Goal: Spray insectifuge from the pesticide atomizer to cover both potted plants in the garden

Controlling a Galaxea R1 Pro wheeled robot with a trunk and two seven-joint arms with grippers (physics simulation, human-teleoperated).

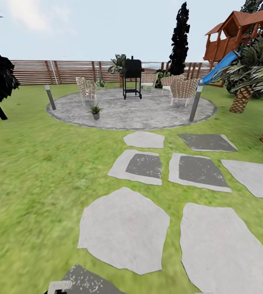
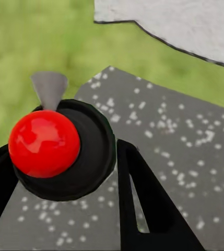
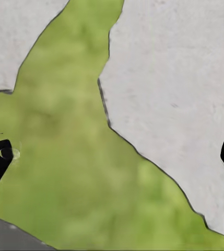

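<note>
In the left wrist view the pesticide atomizer (image 2: 45, 142) is seen from above: a shiny red ball top on a round black body, with a grey nozzle pointing away. My left gripper (image 2: 59, 159) is shut on it, one black finger (image 2: 138, 193) on each side, above a dark speckled stone (image 2: 174, 136). My right gripper (image 3: 114, 154) is open and holds nothing, hanging over grass and pale paving. One potted plant (image 1: 95, 111), a low green rosette in a grey pot, stands on the near left part of the round patio (image 1: 148, 110). The other potted plant is not identifiable.
Grey stepping stones (image 1: 125, 228) lead across the lawn to the patio. On it stand a black grill (image 1: 132, 77) and wicker chairs (image 1: 183, 90), with grey bollard lamps (image 1: 195, 102) at its rim. Behind are a brown slatted fence (image 1: 37, 72), palms and a playhouse slide (image 1: 219, 67).
</note>
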